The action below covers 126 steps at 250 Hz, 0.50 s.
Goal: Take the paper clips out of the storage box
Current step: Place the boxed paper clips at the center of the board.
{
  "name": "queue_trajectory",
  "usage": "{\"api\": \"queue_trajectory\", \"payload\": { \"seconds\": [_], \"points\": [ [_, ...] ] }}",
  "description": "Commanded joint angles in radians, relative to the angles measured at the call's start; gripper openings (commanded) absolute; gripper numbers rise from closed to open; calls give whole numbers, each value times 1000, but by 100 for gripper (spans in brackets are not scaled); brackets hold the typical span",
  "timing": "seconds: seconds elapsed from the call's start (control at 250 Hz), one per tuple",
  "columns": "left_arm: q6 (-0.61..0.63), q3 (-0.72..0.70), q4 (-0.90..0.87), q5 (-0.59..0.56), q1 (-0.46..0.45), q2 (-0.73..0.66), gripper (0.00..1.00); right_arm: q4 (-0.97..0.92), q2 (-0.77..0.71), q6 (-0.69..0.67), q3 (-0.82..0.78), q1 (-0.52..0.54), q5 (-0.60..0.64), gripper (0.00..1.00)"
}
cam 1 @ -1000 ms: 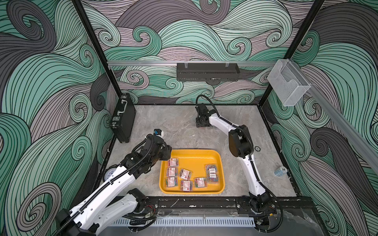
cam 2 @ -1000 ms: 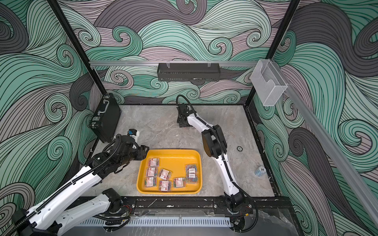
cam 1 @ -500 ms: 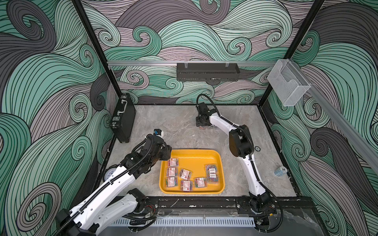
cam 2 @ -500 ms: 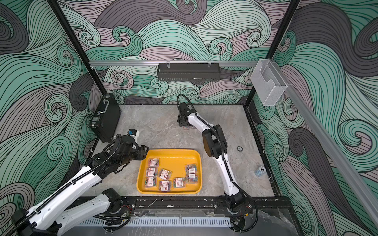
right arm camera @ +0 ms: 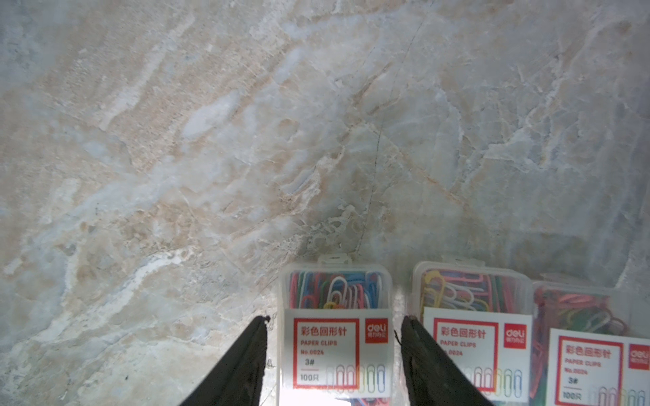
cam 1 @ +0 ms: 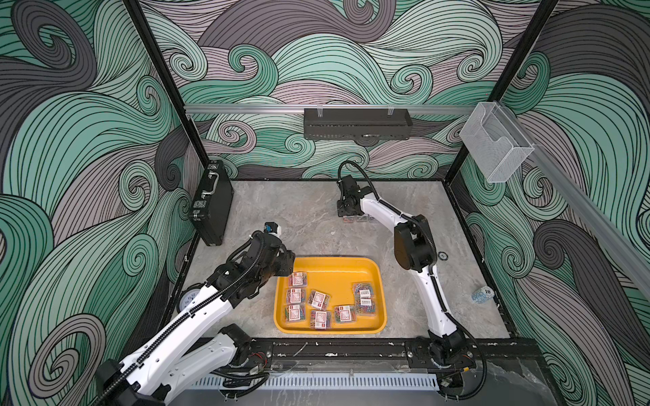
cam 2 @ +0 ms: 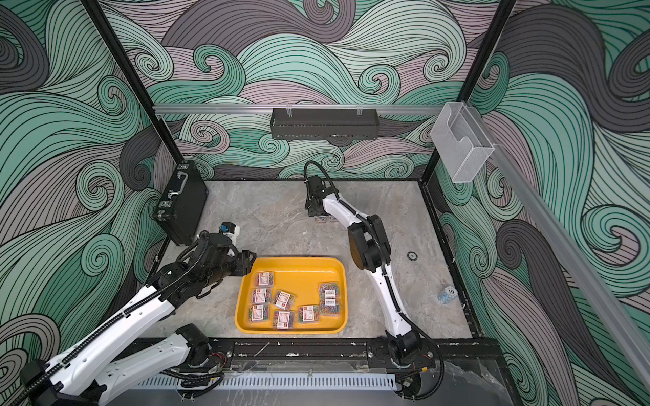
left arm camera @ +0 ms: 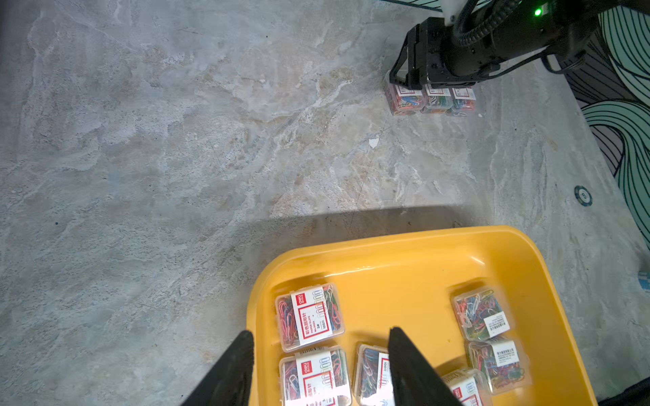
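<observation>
The storage box (cam 1: 334, 277) (cam 2: 299, 274) (left arm camera: 404, 281) is a yellow tray near the table's front, and several clear boxes of paper clips (cam 1: 319, 300) (cam 2: 283, 299) (left arm camera: 309, 316) lie in it. My left gripper (cam 1: 291, 263) (cam 2: 251, 262) (left arm camera: 320, 337) hovers open over the tray's far left corner, holding nothing. Three more paper clip boxes (cam 1: 358, 219) (cam 2: 325, 219) (left arm camera: 432, 100) stand in a row on the table at the far middle. My right gripper (cam 1: 346, 212) (cam 2: 316, 213) (right arm camera: 334, 321) is down over the row's end box (right arm camera: 336, 288), open, with a gap at each finger.
A black briefcase (cam 1: 212, 202) leans at the far left wall. A small clock (cam 1: 190, 298) lies under the left arm. A poker chip stack (cam 1: 482, 294) and a dark ring (cam 1: 442, 256) sit at the right. A clear holder (cam 1: 496, 140) and black shelf (cam 1: 357, 123) hang on the walls.
The right gripper's jaws have come apart a little around the end box of the row. The left arm holds still.
</observation>
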Motion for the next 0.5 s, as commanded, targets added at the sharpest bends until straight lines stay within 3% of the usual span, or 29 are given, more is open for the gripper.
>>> {"api": "queue_trajectory", "payload": {
  "seconds": [0.0,0.499],
  "points": [
    [11,11,-36,-7,5,-15,60,-36,26,-21,24,-3,38,61],
    [16,14,-31,-8,5,-4,60,-61,59,-42,55,9,54,61]
  ]
}}
